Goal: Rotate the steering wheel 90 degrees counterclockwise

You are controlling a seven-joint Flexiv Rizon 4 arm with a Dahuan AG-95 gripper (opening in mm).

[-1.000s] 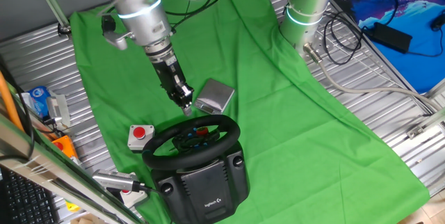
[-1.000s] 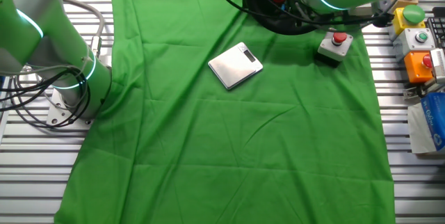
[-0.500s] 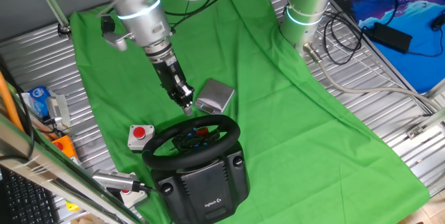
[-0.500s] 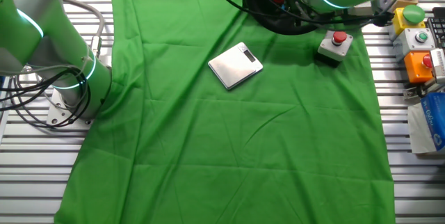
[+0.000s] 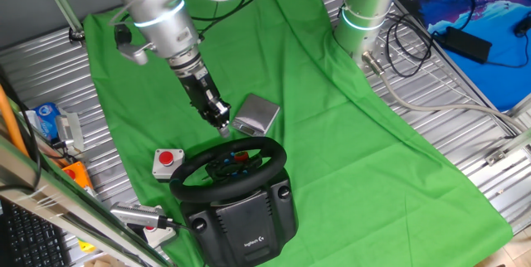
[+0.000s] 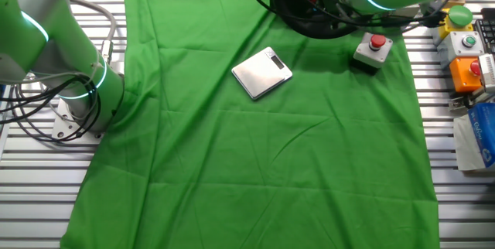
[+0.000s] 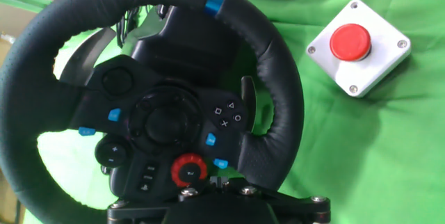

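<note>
The steering wheel (image 5: 187, 171) has a black rim, red and blue hub buttons, and sits on a dark grey base (image 5: 246, 217) near the green cloth's front edge. My gripper (image 5: 221, 126) hangs just above the rim's far side, fingers together and holding nothing. In the hand view the wheel (image 7: 272, 71) fills the left two thirds of the frame, its blue rim stripe toward the top right. My gripper (image 7: 219, 181) shows as two small touching tips at the bottom edge. In the other fixed view only part of the rim (image 6: 295, 22) shows under my arm.
A small white box with a red button (image 5: 167, 162) (image 6: 373, 50) (image 7: 358, 48) lies beside the wheel. A silver flat scale (image 5: 257, 115) (image 6: 261, 72) lies just behind it. A second arm's base (image 5: 365, 10) (image 6: 66, 79) stands at the cloth's edge. More button boxes (image 6: 464, 44) lie off the cloth.
My arm's upper links have shifted slightly sideways; the gripper tip stays at almost the same spot over the rim. The wheel has not turned.
</note>
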